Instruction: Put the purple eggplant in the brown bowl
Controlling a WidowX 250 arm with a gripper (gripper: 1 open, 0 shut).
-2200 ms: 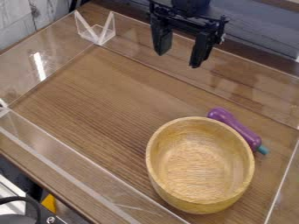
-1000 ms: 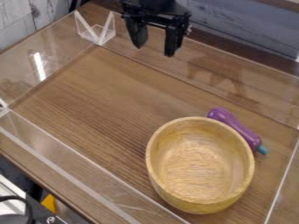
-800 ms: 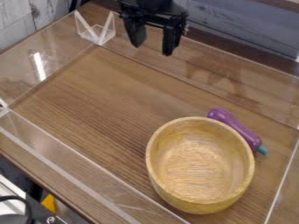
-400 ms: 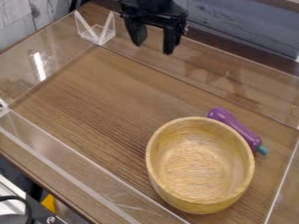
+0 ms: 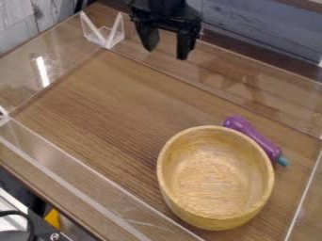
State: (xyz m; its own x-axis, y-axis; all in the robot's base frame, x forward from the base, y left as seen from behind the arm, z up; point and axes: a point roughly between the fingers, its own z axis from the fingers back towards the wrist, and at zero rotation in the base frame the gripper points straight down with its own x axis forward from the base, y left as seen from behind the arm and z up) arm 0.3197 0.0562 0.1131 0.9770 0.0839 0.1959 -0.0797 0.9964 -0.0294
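Observation:
The purple eggplant (image 5: 255,139) lies on the wooden table just behind the right rim of the brown bowl (image 5: 216,218), its teal stem pointing toward the lower right. It touches or nearly touches the bowl's outer wall. The bowl sits at the lower right and holds nothing. My gripper (image 5: 167,45) hangs at the top centre, far up and left of both, pointing down with its dark fingers (image 5: 147,39) apart and nothing between them.
Clear acrylic walls (image 5: 51,66) ring the wooden tabletop (image 5: 113,113). A clear folded stand (image 5: 102,30) sits at the back left, just left of the gripper. Grey planks form the backdrop.
Two seconds ago the gripper was further right and lower; it has moved left and back to the top centre. Over the last second it has stayed still. Eggplant and bowl have not moved.

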